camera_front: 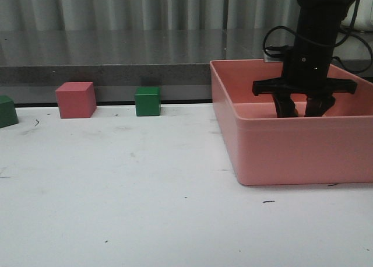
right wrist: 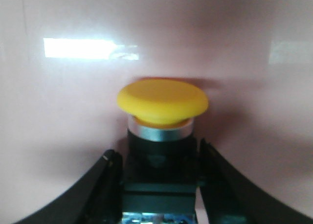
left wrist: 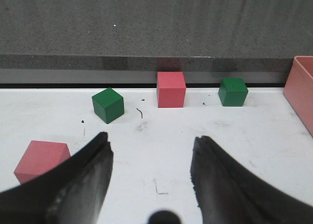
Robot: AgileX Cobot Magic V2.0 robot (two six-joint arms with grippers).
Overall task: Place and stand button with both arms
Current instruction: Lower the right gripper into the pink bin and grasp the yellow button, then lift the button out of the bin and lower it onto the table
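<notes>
The white tabletop (camera_front: 145, 191) is bare in the foreground. At its right stands a pink bin (camera_front: 280, 150); the right pincer (camera_front: 303, 108) reaches down inside it, its fingers (right wrist: 110, 177) clenched against the dark base of the button (right wrist: 162, 104), whose yellow cap faces the bin's pink wall. The left pincer (left wrist: 151, 160) hangs released over the tabletop. Farther back sit a pink cube (camera_front: 76, 99) and a green cube (camera_front: 147, 101), with another green cube (camera_front: 7, 111) at the left edge.
</notes>
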